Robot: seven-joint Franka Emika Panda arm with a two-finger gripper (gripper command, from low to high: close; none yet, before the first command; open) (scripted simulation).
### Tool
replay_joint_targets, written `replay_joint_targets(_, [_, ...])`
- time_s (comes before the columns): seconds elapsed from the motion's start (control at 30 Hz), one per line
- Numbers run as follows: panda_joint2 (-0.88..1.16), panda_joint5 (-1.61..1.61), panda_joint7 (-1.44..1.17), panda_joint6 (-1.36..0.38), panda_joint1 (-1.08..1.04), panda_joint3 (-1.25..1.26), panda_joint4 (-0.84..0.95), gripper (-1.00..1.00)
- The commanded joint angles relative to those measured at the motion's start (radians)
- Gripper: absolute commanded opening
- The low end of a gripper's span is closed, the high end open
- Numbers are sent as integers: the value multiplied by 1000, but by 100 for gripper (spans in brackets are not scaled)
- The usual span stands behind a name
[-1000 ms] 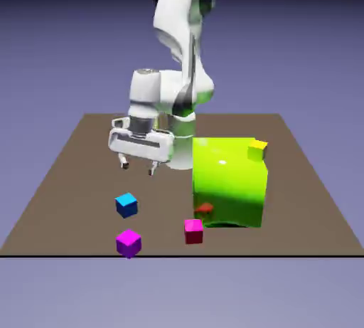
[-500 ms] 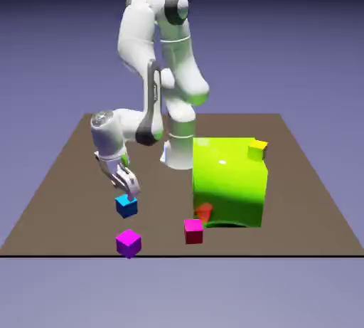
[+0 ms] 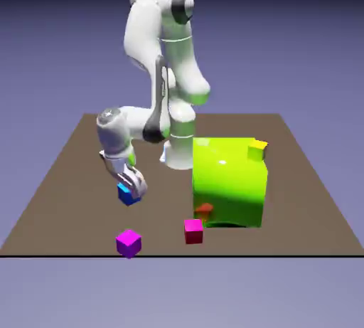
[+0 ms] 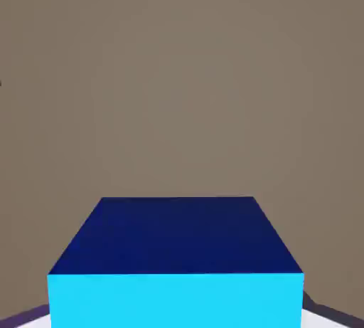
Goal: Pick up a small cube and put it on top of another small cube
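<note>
The small blue cube [image 3: 127, 194] is sitting between the fingers of the gripper [image 3: 132, 190], which are pinching it from either side. It is hanging clear of the brown table [image 3: 64, 177], toward the exterior view's left. In the hand view the same cube [image 4: 175, 262] is filling the lower part of the picture — a dark blue face above, a bright cyan face below — and it is covering the fingertips, with only plain brown table showing behind it.

The white arm [image 3: 167, 56] is bending down from a tall shoulder at the table's far edge, its wrist [image 3: 114, 131] folding low and to the exterior view's left, so that the hand is tilting over the cube rather than pointing straight down.

Nearer the camera, the purple-magenta cube [image 3: 129, 242] is resting on the table close to the front edge, well apart from the held cube and almost directly in front of it. The pink-red cube [image 3: 193, 230] is standing to that cube's right in the exterior view, just in front of the big lime-green block [image 3: 229, 181].

The block is occupying the middle right of the table. A small yellow cube [image 3: 257, 150] is perching at its upper right corner, and a small red-orange cube [image 3: 204, 210] is showing low against its front face — whether it is touching the block is unclear.
</note>
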Motion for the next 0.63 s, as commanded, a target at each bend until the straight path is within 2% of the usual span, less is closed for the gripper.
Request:
replay_joint_targets(0.0, [3, 1, 28, -13, 37, 4, 18, -100])
replay_joint_targets(0.27, [29, 22, 239, -116, 327, 34, 162, -100])
replay_joint_targets(0.33, [29, 22, 240, -116, 328, 34, 162, -100])
replay_joint_targets(0.5, [191, -59, 293, 58, 382, -21, 143, -100])
replay_joint_targets(0.53, [191, -59, 293, 58, 382, -21, 143, 100])
replay_joint_targets(0.6, [155, -41, 281, 19, 370, -8, 147, 100])
